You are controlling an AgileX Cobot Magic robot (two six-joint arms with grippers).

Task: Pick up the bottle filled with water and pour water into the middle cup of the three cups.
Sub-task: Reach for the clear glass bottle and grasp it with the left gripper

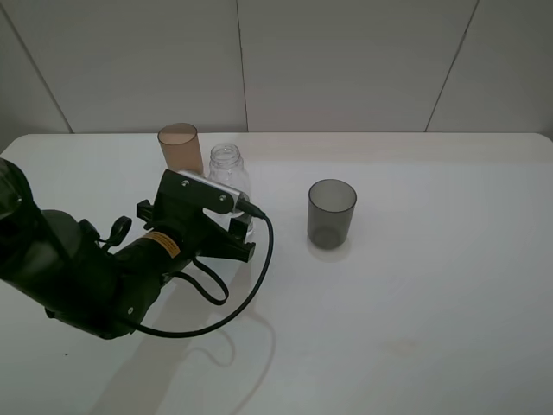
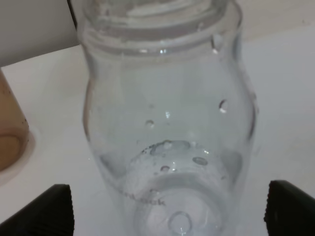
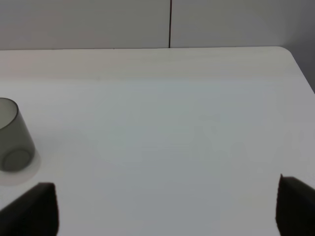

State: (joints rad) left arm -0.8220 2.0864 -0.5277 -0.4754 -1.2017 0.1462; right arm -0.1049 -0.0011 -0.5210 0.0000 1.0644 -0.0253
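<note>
The yellow label [image 1: 162,245] on the left arm [image 1: 86,277] is unreadably blurred.

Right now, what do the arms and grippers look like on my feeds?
The left arm is black with rounded segments, a yellow label near the wrist, a silver-grey plate above it and a looping black cable. The left fingertips and right fingertips are blocky and black. The right arm itself is unseen.

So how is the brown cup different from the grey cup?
The brown cup is see-through amber; the grey cup is dark and smoky. The brown cup stands further back, close beside the bottle; the grey cup stands alone, nearer the middle of the table. Both are upright, straight-sided tumblers with open tops, and they look about the same size.
</note>
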